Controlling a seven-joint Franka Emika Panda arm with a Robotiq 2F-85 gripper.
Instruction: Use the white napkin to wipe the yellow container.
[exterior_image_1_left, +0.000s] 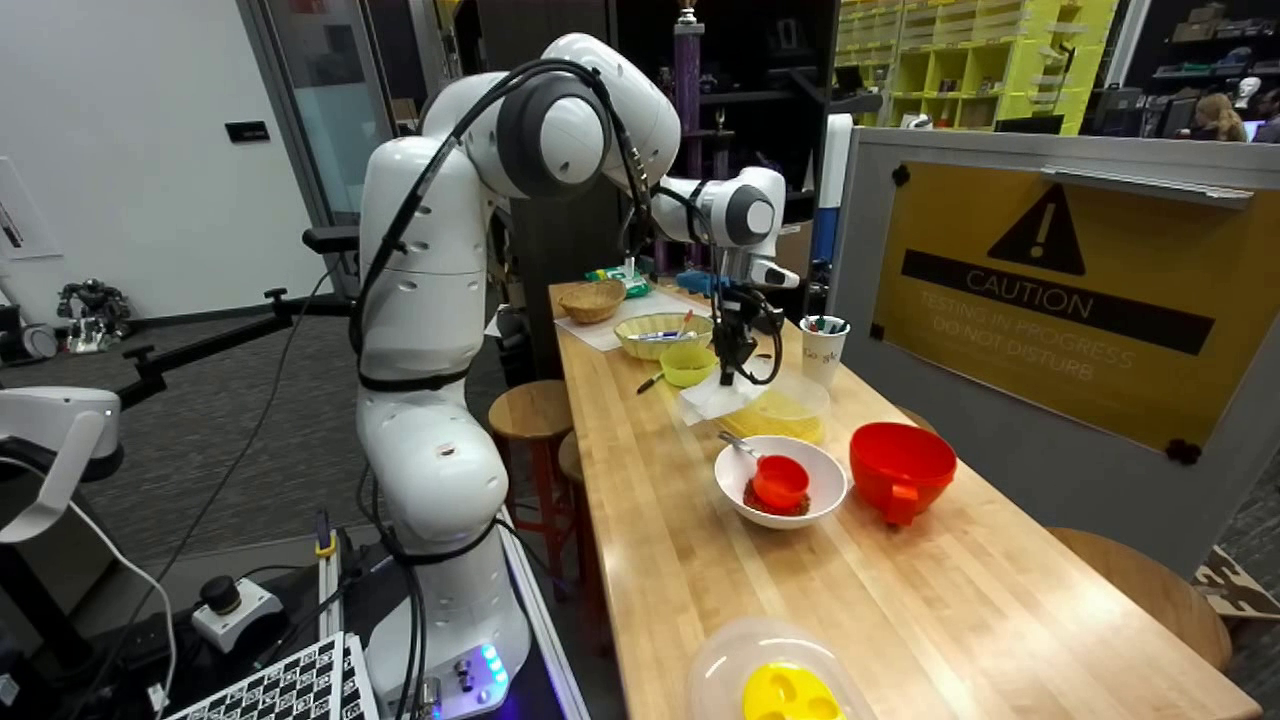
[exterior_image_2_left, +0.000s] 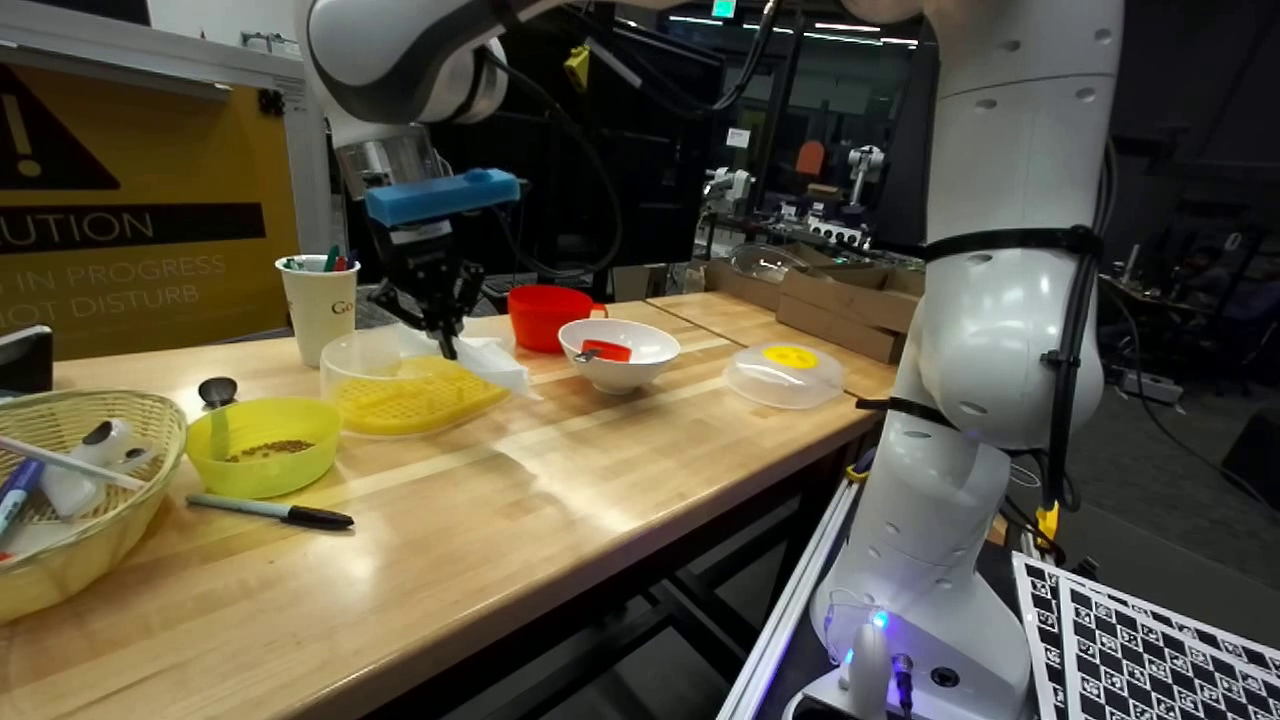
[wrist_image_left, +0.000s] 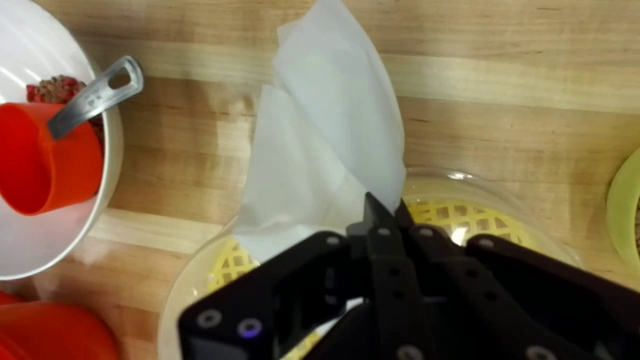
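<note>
In the wrist view the white napkin (wrist_image_left: 330, 120) spreads out from between the fingertips of my gripper (wrist_image_left: 385, 199), which is shut on its edge. Creased, it drapes over part of the yellow container (wrist_image_left: 460, 215) and extends past its rim above the wood. Most of the container's middle is hidden by the napkin and the black fingers. Both exterior views show the gripper (exterior_image_1_left: 728, 378) pointing down at the low translucent container (exterior_image_2_left: 400, 405). There the napkin (exterior_image_2_left: 498, 362) hangs over the rim on the white bowl's side; whether it touches the inside is unclear.
Beside the container stand a white bowl (exterior_image_2_left: 622, 370) holding a red scoop (wrist_image_left: 75, 160), a red bowl (exterior_image_1_left: 900, 465), and a paper cup (exterior_image_2_left: 318, 310) with pens. Toward the wicker basket (exterior_image_2_left: 100, 540) are a yellow-green bowl (exterior_image_2_left: 262, 455) and a marker (exterior_image_2_left: 270, 510). A clear lid (exterior_image_2_left: 785, 385) lies farther off.
</note>
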